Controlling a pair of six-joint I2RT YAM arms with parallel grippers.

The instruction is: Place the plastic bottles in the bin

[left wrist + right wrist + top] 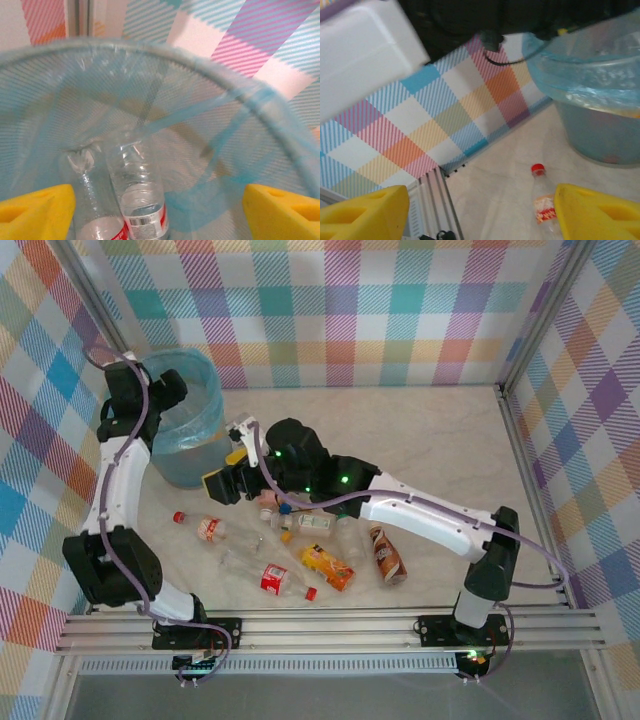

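Note:
The bin (196, 432), grey-blue with a light blue bag, stands at the back left. My left gripper (159, 215) hangs open above its mouth, yellow fingers (35, 210) wide apart and empty. Below it, two clear plastic bottles with red labels (137, 195) (95, 212) lie on the bin's bottom. My right gripper (230, 470) is open just right of the bin, nothing between its fingers (597, 212). A red-capped clear bottle (205, 528) (542, 200) lies below it on the table. Other bottles lie nearby: a clear red-labelled one (275, 580), an orange one (328, 565) and a brown one (387, 555).
A white-labelled bottle (310, 523) and a pink one (268, 500) lie partly under the right arm. Chequered walls enclose the table on three sides. A metal rail (330, 625) runs along the near edge. The marble tabletop (440, 440) is bare at the back right.

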